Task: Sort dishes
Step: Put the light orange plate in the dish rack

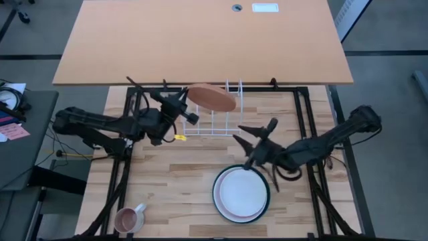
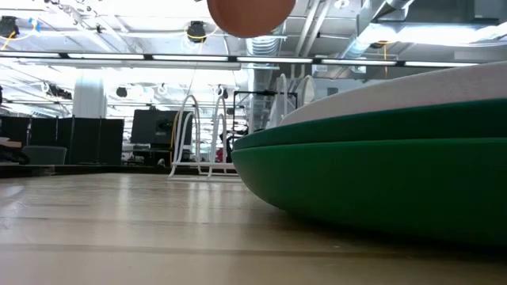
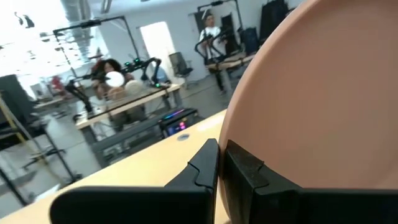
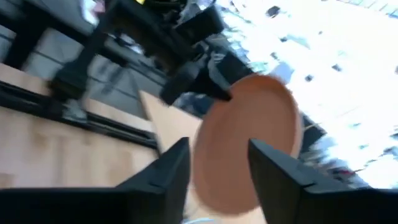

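1. My left pincer [image 1: 189,102] is clamped on the rim of the orange-brown plate [image 1: 212,97], holding it in the air above the white wire rack [image 1: 214,120]; I judge this grip keeps the plate edge-on so it can drop between the wires
2. My right pincer [image 1: 251,134] stands apart and holds nothing, high above the stack's level, clear of the rack
3. The white plate [image 1: 240,192] lies on a pink one inside the dark green plate [image 1: 217,201] on the bench [image 1: 174,174], stacked flat for lifting one at a time
4. The pink mug [image 1: 127,219] sits at the bench's near left corner, well apart
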`<action>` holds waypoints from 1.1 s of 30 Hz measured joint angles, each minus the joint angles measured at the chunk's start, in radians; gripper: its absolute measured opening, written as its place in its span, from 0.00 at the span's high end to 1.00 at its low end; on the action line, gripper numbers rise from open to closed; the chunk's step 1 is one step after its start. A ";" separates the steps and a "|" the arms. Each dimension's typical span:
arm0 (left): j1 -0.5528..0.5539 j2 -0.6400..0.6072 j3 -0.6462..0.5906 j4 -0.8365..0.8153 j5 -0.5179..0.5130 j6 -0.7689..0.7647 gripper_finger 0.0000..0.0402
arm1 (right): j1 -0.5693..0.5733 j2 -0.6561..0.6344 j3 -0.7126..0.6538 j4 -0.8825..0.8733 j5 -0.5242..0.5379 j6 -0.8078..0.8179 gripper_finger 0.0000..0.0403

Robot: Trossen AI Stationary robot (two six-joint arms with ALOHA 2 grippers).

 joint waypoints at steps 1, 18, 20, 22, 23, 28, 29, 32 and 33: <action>-0.006 0.007 0.000 0.004 -0.017 0.011 0.98 | -0.012 0.022 0.000 0.052 0.019 -0.064 0.51; -0.104 0.012 0.000 -0.019 -0.297 0.176 0.98 | -0.164 0.206 0.000 0.463 0.051 -0.360 0.36; -0.113 0.012 0.000 -0.025 -0.295 0.173 0.98 | -0.171 0.204 0.000 0.461 0.047 -0.359 0.38; -0.118 0.012 0.000 -0.023 -0.279 0.189 0.98 | -0.187 0.204 0.000 0.460 0.044 -0.359 0.40; -0.119 0.012 0.000 -0.021 -0.272 0.195 0.98 | -0.195 0.204 0.000 0.460 0.043 -0.358 0.42; -0.129 0.012 0.000 -0.021 -0.255 0.245 0.98 | -0.225 0.203 0.000 0.458 0.038 -0.355 0.50; -0.132 0.012 0.000 -0.021 -0.253 0.252 0.98 | -0.230 0.203 0.000 0.457 0.038 -0.355 0.52; -0.133 0.012 0.000 -0.024 -0.250 0.255 0.98 | -0.242 0.203 0.000 0.457 0.035 -0.355 0.57; -0.133 0.012 0.000 -0.025 -0.249 0.255 0.98 | -0.245 0.203 0.000 0.455 0.035 -0.354 0.59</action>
